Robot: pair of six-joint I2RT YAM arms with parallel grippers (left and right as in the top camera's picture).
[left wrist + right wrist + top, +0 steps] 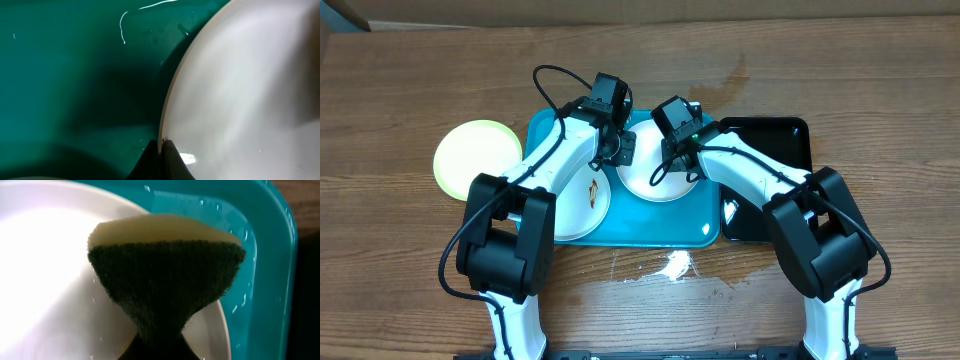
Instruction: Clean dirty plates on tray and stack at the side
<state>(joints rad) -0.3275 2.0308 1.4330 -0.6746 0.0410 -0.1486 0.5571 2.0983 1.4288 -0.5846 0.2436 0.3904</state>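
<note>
Progress looked early: green-rimmed plate [475,158] sat aside; left jaws pinched white plate [240,100], right jaws clamped sponge [165,275]; smeared plate [585,215] awaited scrubbing.

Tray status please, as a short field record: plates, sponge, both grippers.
tray: turquoise tray, carrying two white plates
held plate: clean-looking white plate, rim pinched by the shut left gripper
right gripper: shut on sponge, over the held plate
smeared plate: on the tray's left side, brown smear, not gripped
yellow-green plate: off the tray, left of it
black tray: right of the turquoise tray
</note>
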